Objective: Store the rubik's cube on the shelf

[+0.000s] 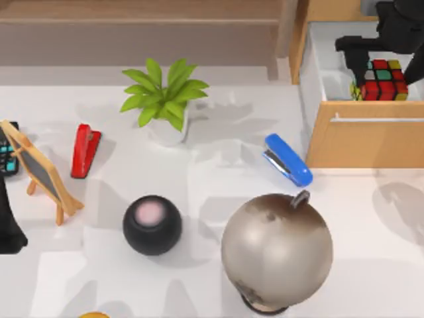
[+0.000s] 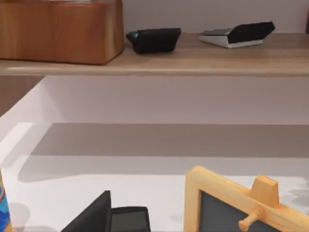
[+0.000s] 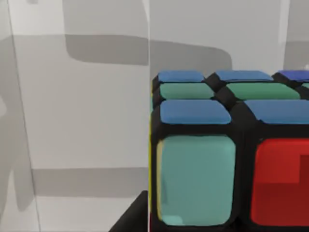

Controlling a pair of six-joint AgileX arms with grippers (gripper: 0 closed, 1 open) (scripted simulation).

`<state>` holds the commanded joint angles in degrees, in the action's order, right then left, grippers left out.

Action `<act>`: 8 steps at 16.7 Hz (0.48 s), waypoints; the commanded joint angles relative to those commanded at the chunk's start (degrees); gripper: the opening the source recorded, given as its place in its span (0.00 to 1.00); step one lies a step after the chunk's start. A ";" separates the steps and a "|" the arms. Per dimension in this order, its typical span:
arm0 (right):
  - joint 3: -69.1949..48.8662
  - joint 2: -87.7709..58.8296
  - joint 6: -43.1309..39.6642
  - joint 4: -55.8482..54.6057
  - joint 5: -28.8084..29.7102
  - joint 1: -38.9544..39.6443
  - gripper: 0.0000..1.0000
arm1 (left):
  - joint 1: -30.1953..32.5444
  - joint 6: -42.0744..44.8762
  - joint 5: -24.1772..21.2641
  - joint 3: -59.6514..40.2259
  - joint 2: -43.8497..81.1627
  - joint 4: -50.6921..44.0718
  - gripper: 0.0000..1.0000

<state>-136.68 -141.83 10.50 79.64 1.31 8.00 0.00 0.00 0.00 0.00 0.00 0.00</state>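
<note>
The cube (image 1: pixel 382 81) sits in the open drawer (image 1: pixel 344 136) at the worktop's far right corner, right gripper (image 1: pixel 368 63) directly over it; whether it grips yet, I cannot tell. The shelf (image 1: pixel 139 40) runs along the far edge, leftward. Left arm parked at the left edge.

I see a white bench (image 1: pixel 199 185) dappled with soft grey shadows, an orange-tan drawer cabinet (image 1: pixel 361 142) at its right.
</note>
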 joint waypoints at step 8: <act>6.74 13.30 -1.57 -4.14 2.26 5.45 0.00 | 0.00 0.00 0.00 0.00 0.00 0.00 1.00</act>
<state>-129.94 -128.53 8.93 75.50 3.57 13.45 0.00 0.00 0.00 0.00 0.00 0.00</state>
